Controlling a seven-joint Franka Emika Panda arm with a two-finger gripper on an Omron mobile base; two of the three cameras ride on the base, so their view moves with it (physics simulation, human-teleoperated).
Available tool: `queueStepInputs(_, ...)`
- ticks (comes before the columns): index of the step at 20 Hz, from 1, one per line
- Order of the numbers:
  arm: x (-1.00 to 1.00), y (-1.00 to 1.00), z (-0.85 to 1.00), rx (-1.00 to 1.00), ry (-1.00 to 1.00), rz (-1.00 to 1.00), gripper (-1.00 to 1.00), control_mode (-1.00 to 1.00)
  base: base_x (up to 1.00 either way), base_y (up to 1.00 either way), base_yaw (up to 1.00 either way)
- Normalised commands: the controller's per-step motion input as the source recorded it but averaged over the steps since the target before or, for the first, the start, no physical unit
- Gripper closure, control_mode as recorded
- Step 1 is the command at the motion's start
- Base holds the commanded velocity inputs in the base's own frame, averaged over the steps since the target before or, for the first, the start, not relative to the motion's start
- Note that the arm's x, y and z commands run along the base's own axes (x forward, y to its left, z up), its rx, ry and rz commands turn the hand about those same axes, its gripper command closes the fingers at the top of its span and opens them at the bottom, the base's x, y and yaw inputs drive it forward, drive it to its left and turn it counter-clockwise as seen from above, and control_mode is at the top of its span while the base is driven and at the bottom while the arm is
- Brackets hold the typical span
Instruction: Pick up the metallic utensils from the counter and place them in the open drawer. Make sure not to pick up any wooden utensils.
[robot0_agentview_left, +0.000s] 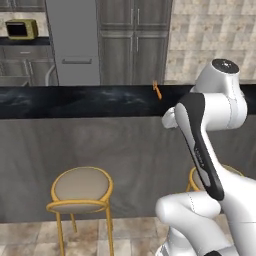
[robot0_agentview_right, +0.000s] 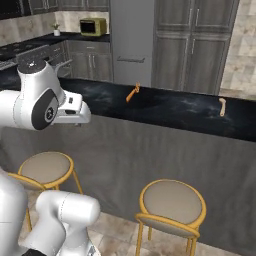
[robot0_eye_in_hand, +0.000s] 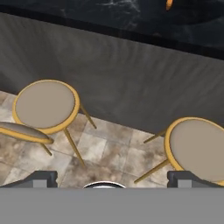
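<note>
The counter (robot0_agentview_left: 75, 102) is a long black marbled slab over a grey wood-grain panel (robot0_eye_in_hand: 109, 65). An orange utensil (robot0_agentview_left: 157, 91) (robot0_agentview_right: 132, 93) lies on it near the far edge, and its tip shows as the orange utensil (robot0_eye_in_hand: 169, 4) in the hand view. Further right on the slab lies the tan wooden utensil (robot0_agentview_right: 222, 106). My gripper (robot0_eye_in_hand: 116, 180) is open, fingertips (robot0_eye_in_hand: 41, 178) wide apart with nothing between them. It hangs in front of the panel, about level with the countertop and above the floor. The silver utensil and the open drawer are out of view.
Two yellow-framed stools (robot0_agentview_right: 172, 202) (robot0_agentview_right: 45, 167) stand against the panel, under and beside my hand (robot0_agentview_right: 75, 112). Beyond the counter are a grey fridge (robot0_agentview_left: 75, 40), tall cabinets (robot0_agentview_right: 192, 40) and a yellow microwave (robot0_agentview_left: 21, 29). The floor is tiled.
</note>
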Motion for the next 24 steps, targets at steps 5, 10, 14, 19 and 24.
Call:
queueStepInputs(5, 0.00, 0.00, 0.00, 0.00, 0.00, 0.00, -1.00, 1.00, 0.32, 0.07, -0.06)
queueStepInputs(10, 0.00, 0.00, 0.00, 0.00, 0.00, 0.00, -1.00, 1.00, 0.47, 0.02, -0.07)
queueStepInputs(14, 0.00, 0.00, 0.00, 0.00, 0.00, 0.00, -1.00, 1.00, 0.49, 0.00, -0.08)
queueStepInputs(19, 0.00, 0.00, 0.00, 0.00, 0.00, 0.00, -1.00, 1.00, 0.61, 0.01, -0.07)
queueStepInputs(24, 0.41, 0.00, 0.00, 0.00, -0.08, -0.02, -1.00, -1.00, 0.11, 0.00, 0.00)
